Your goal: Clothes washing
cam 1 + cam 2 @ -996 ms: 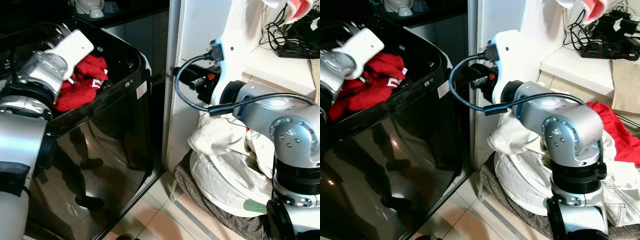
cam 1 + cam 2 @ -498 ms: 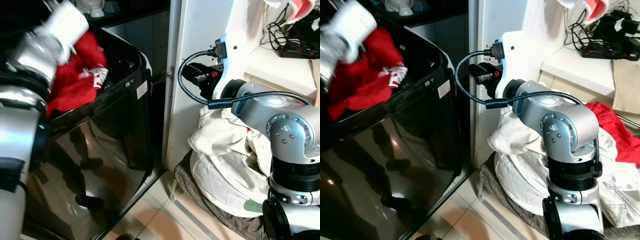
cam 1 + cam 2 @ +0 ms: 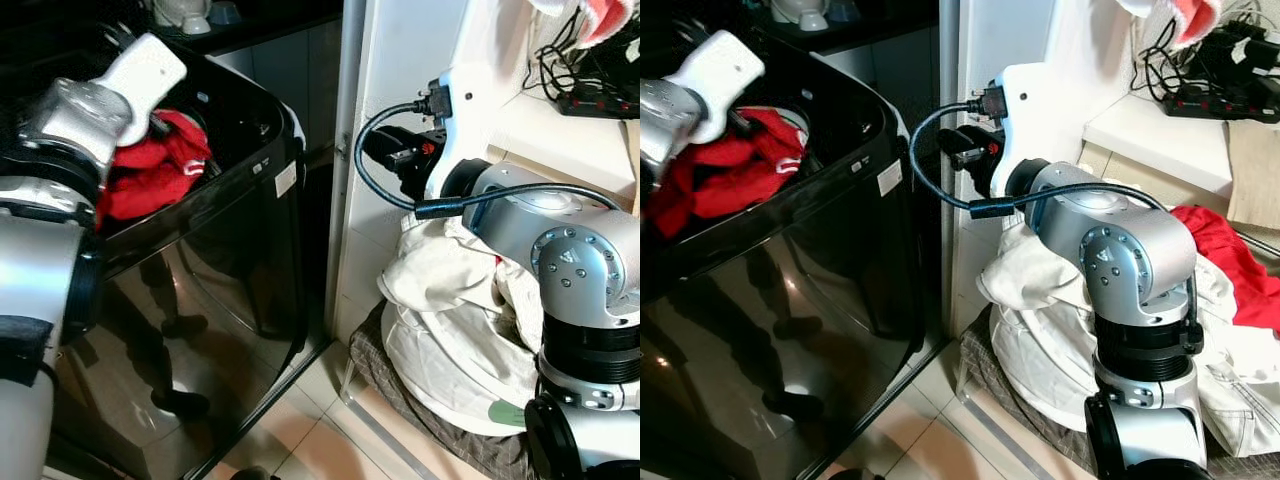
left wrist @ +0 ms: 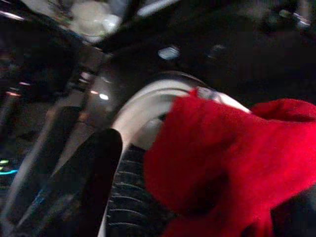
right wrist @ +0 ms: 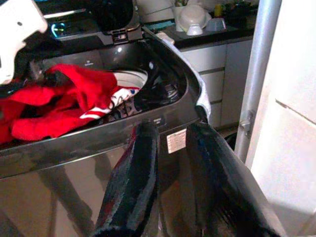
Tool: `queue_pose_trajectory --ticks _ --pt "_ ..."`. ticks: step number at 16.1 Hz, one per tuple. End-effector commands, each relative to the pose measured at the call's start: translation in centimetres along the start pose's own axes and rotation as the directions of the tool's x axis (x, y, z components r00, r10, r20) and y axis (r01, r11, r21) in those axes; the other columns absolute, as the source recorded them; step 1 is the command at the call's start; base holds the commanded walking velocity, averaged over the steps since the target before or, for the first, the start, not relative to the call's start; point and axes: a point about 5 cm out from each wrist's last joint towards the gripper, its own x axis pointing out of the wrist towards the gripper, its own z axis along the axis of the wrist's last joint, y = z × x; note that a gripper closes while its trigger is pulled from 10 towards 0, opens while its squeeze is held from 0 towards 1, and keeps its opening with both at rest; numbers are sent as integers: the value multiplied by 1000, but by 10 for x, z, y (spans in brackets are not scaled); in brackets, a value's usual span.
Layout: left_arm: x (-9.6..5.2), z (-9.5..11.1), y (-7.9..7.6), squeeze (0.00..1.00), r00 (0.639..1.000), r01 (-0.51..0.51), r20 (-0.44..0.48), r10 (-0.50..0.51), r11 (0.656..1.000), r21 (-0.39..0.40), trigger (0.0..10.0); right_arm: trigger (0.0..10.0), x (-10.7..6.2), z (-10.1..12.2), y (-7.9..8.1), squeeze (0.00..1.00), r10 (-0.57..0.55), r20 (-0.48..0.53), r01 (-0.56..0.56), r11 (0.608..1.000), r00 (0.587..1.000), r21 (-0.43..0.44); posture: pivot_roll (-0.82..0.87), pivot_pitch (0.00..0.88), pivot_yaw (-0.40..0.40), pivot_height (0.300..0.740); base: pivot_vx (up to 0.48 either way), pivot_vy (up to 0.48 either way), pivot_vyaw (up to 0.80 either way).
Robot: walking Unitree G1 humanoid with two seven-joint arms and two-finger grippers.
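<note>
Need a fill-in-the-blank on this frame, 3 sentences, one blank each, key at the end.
1. The garment that lies by the left tool in the washer's opening is ____ in colour.
2. The washing machine has a glossy ____ body.
3. The pile of laundry under the right arm is mostly ____, and the right tool holds nothing.

Missing words: red; black; white

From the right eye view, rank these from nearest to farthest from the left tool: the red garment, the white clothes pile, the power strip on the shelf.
1. Red garment: right at the left tool, in the washer opening.
2. White clothes pile: across the gap, low on the robot's right.
3. Power strip: farthest, up on the right-hand shelf.
</note>
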Motion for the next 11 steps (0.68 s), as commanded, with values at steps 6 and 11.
queue_pose_trajectory --ticks 6,11 --pt "1 6 -13 1000 989 146 16 -146 989 -13 10000 10000 1 2 -5 0 -33 8 33 999 999 3 -45 0 23 740 0 0 0" --pt "-38 64 71 0 771 -582 353 529 811 55 10000 10000 1 5 -11 0 -80 22 80 997 997 11 -43 0 25 740 0 0 0"
